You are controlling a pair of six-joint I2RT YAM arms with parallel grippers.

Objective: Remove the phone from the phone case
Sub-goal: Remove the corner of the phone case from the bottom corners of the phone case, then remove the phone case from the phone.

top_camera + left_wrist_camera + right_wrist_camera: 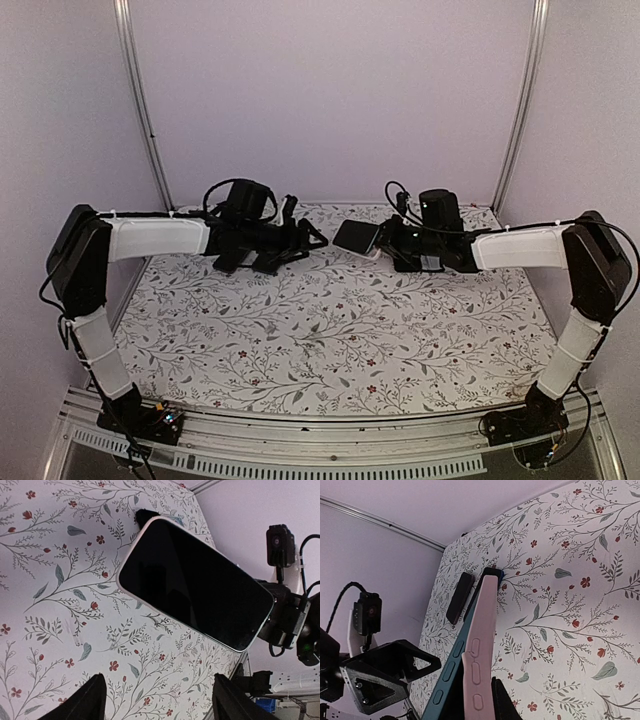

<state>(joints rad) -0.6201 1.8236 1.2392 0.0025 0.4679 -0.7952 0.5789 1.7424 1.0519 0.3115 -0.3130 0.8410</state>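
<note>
Left fingers (87, 702) are spread wide with nothing in them, hanging just short of the phone (195, 582). It's held up off the floral worktop (60, 605), screen dark. Right fingers (501, 700) are clamped on just the case at its far end. On the right wrist cam the pink phone case (482, 630) looks peeled off the teal edge along one side, though I can't tell how far. I'd pinch only the freed phone edge with the left, not the case lip, then pull straight apart. No logos or text readable anywhere.
</note>
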